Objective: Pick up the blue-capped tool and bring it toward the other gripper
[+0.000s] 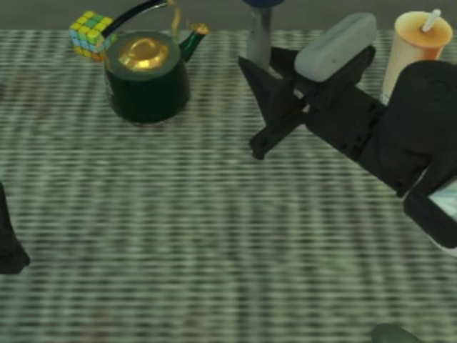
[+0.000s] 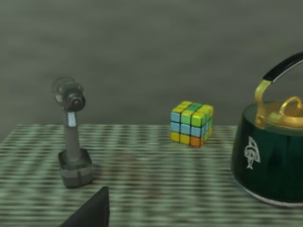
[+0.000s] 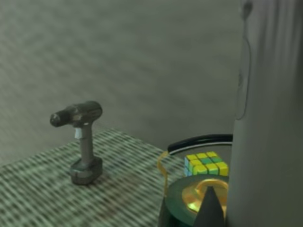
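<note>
Step in hand, as judged: holding the tool up in the right gripper, with the grasp and the lift already done

- Left gripper [image 1: 10, 250]: parked at the left edge of the desk [image 1: 178, 236], well apart from everything else. It is the place the tool must be brought toward
- Power drill [image 2: 72, 142]: grey, upright on its battery base, seen only from the wrist cameras. It stands well apart from the cube and is no part of the job
- Colour cube [image 1: 91, 33]: far left corner, just beside the kettle's handle
- Kettle [image 1: 146, 71]: dark green with a gold lid and black handle, its spout turned toward the tool. It is the nearest obstacle on the leftward path
- Blue-capped tool [image 1: 259, 39]: upright in the right gripper, held above the desk, right of the kettle. Grey handle showing, navy cap cut off at the top of the view. From the right wrist camera the handle fills the near side
- Right gripper [image 1: 260, 107]: tilted and raised above the desk, fingers closed on the tool's grey handle
- Orange drink cup [image 1: 415, 43]: with straw, far right, behind the right arm and clear of the work

Next move, as judged: keep the tool held still while the left gripper comes in from the left edge, so the spout and handle are not clipped
</note>
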You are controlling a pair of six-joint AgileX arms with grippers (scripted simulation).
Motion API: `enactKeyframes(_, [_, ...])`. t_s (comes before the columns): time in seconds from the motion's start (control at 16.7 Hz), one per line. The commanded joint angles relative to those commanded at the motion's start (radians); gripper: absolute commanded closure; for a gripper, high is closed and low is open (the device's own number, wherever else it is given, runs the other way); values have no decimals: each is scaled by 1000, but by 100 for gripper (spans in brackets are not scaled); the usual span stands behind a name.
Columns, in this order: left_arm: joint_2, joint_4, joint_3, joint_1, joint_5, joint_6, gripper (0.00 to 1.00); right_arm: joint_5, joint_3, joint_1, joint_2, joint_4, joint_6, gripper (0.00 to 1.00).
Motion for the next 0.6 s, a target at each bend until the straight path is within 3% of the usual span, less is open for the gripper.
enactKeyframes(0.3, [67,33,49,-29,39,2,0,0,0,0,0,0,0,100])
enactKeyframes(0.6, [381,153,231,-134,180,8,0,0,0,0,0,0,0,100])
